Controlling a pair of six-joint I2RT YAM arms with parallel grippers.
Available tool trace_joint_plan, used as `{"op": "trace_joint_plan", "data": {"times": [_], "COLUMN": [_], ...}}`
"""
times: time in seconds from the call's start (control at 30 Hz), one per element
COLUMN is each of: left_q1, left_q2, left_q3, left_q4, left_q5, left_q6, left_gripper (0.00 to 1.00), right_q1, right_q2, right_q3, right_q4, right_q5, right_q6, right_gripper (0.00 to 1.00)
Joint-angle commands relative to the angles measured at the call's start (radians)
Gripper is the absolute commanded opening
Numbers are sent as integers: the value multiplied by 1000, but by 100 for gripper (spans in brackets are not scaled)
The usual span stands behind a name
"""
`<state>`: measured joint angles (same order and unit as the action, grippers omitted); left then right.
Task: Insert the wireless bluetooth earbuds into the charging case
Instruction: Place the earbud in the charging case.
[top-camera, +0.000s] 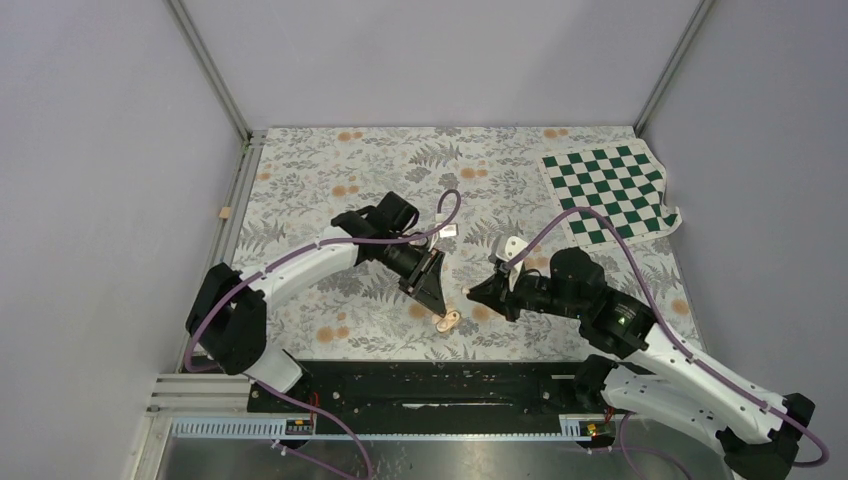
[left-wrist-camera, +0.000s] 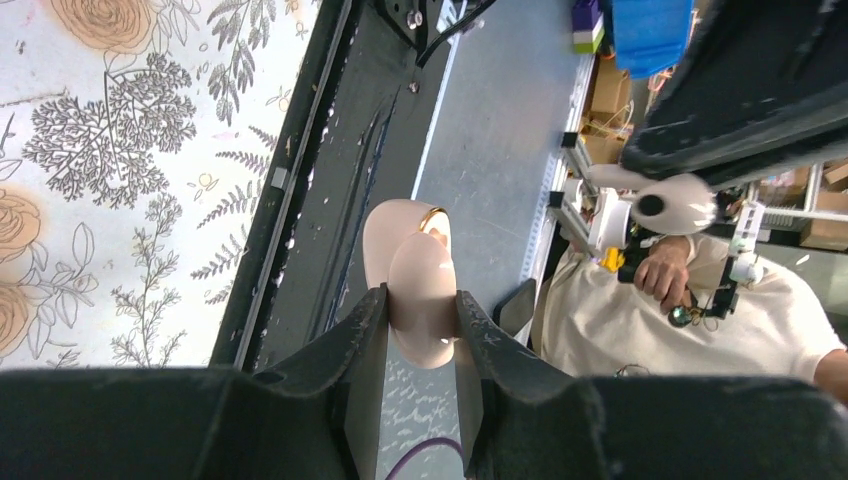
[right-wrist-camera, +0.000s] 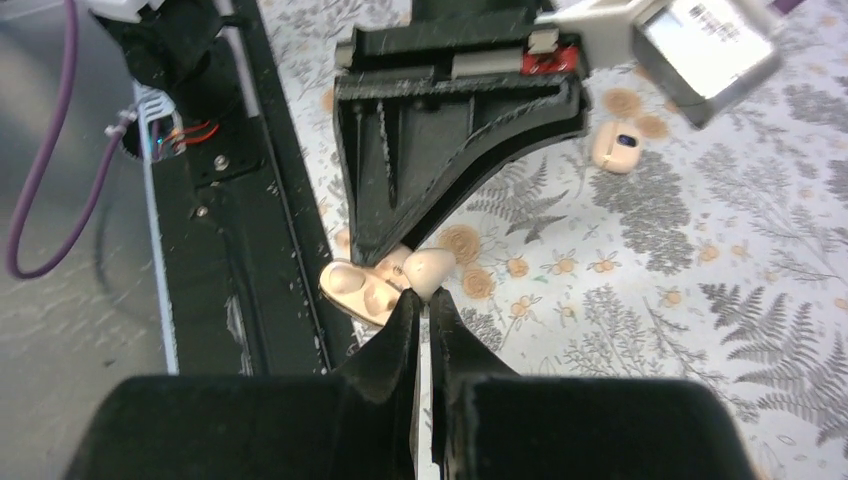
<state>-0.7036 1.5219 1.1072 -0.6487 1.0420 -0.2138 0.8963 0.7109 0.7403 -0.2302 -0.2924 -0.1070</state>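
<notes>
My left gripper (top-camera: 438, 305) is shut on the pale peach charging case (top-camera: 447, 321) and holds it near the table's front edge. In the left wrist view the case (left-wrist-camera: 422, 285) sits between the fingers (left-wrist-camera: 365, 330) with its lid open. In the right wrist view the open case (right-wrist-camera: 358, 292) shows two hollows. My right gripper (top-camera: 470, 294) is shut on one tiny peach earbud (right-wrist-camera: 430, 272) and holds it right beside the case; that bud also shows in the left wrist view (left-wrist-camera: 665, 203). A second earbud (right-wrist-camera: 615, 147) lies on the floral cloth farther away.
A green-and-white checkered mat (top-camera: 610, 190) lies at the back right. The black base rail (top-camera: 430, 385) runs along the near edge just below the case. A small tan block (top-camera: 226, 212) sits at the left frame. Grey walls enclose the table.
</notes>
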Motion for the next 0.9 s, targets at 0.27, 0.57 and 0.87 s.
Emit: {"op": "trace_joint_plan", "data": {"times": [0.27, 0.57, 0.87], "left_q1": [-9, -18, -23], "left_q2": [81, 95, 91], "left_q3": [144, 161, 160], "left_q4": [-255, -271, -270], "left_q5": [-36, 0, 19], "left_q6": [253, 269, 277], "left_gripper": [0, 0, 0], "right_q1": [-53, -49, -29], "right_q2": [44, 82, 88], "right_q3": [-83, -167, -198], "right_q4": [195, 319, 336], "right_q5": [-411, -411, -341], "right_q6": [-19, -22, -55], "right_gripper": [0, 0, 0]}}
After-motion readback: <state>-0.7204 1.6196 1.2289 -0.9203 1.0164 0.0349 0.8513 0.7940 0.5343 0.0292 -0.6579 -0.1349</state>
